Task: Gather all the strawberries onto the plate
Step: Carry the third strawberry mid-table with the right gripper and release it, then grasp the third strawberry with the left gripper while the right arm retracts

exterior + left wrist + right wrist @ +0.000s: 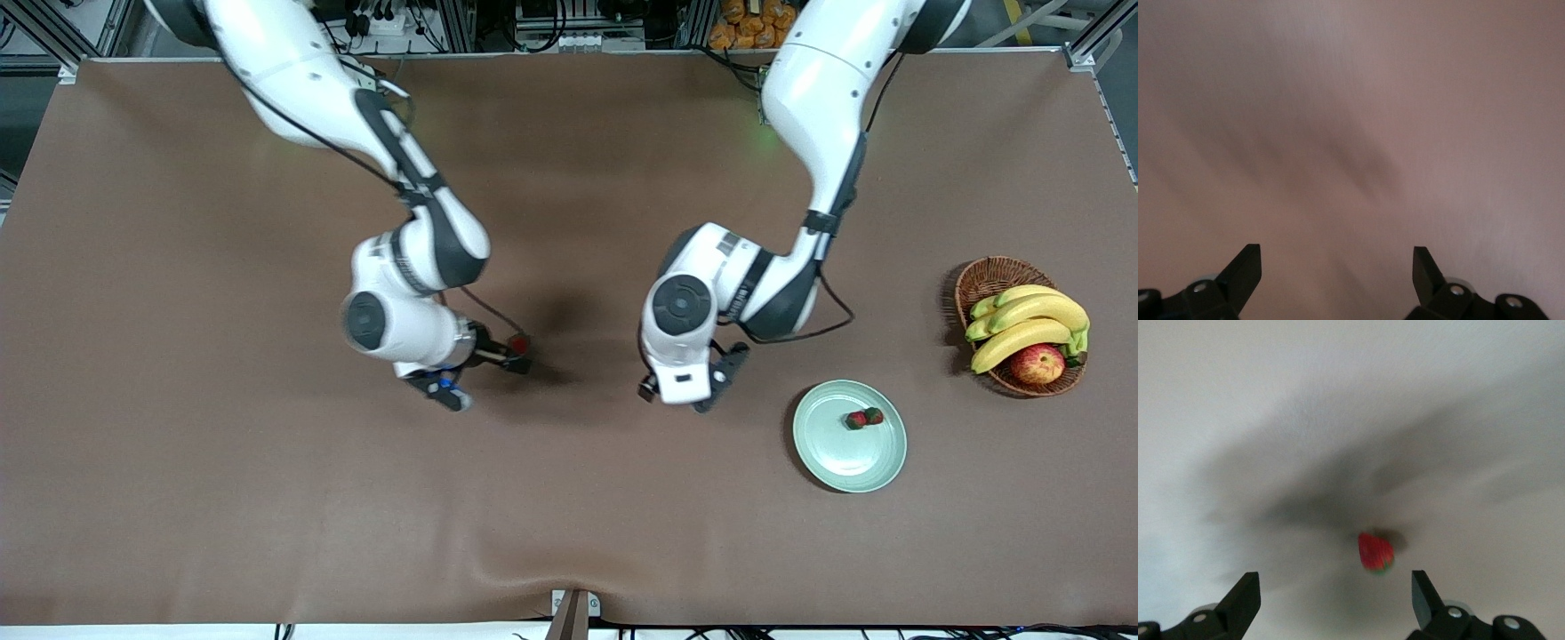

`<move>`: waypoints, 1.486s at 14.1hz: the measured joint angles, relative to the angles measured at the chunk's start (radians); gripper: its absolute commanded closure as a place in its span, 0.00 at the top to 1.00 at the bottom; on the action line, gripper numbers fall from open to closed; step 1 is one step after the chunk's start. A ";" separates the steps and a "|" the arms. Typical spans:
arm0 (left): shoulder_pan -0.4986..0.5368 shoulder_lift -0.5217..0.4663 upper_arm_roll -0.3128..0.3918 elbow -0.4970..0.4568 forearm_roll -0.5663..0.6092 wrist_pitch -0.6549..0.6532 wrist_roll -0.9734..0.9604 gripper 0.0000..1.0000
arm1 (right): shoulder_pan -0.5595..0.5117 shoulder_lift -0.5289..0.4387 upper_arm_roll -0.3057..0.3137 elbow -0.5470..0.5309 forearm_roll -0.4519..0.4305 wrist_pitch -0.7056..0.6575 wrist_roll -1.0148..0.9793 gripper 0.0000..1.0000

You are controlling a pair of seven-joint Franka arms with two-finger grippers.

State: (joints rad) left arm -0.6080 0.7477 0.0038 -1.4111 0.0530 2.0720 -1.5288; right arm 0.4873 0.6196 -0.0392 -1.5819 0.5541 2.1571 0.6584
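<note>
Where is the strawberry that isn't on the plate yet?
In the front view, the third strawberry lies on the brown table at the open right gripper, toward the right arm's end, away from the plate.

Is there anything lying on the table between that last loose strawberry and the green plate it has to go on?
Nothing lies on the cloth between them. The last strawberry sits under the right hand, whose fingers are open. The only thing over that stretch is the left hand, open above the table beside the plate, which already carries two strawberries.

Matt brown cloth table (178,444), wicker basket (982,280)
</note>
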 measured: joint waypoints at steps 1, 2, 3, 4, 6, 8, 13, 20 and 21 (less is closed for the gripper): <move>-0.026 0.010 -0.001 -0.001 -0.001 0.030 -0.026 1.00 | -0.039 -0.047 -0.002 0.007 -0.010 -0.068 -0.001 1.00; -0.054 0.022 -0.002 -0.001 -0.001 0.064 -0.050 1.00 | -0.077 -0.099 -0.003 0.012 -0.038 -0.139 -0.003 1.00; -0.083 0.034 -0.003 0.000 -0.001 0.105 -0.073 1.00 | -0.113 -0.157 -0.004 0.018 -0.091 -0.217 -0.004 1.00; -0.113 0.045 -0.003 0.005 -0.001 0.143 -0.093 1.00 | -0.142 -0.216 -0.004 0.022 -0.155 -0.288 -0.005 1.00; -0.172 0.075 -0.002 0.035 -0.001 0.211 -0.114 1.00 | -0.178 -0.333 -0.003 0.029 -0.277 -0.417 -0.006 1.00; -0.217 0.103 0.000 0.063 -0.001 0.288 -0.114 1.00 | -0.204 -0.426 -0.003 0.043 -0.328 -0.549 -0.040 1.00; -0.295 0.162 0.049 0.097 0.016 0.386 0.021 1.00 | -0.347 -0.545 -0.005 0.163 -0.405 -0.864 -0.369 1.00; -0.396 0.256 0.173 0.154 0.074 0.544 0.167 1.00 | -0.456 -0.606 -0.061 0.191 -0.521 -0.912 -0.759 1.00; -0.405 0.260 0.180 0.155 0.076 0.550 0.187 1.00 | -0.479 -0.606 -0.073 0.187 -0.521 -0.912 -0.802 1.00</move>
State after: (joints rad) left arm -1.0127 1.0081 0.1836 -1.2561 0.1290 2.6222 -1.3422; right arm 0.0083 0.0138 -0.1120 -1.3947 0.0329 1.2452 -0.1433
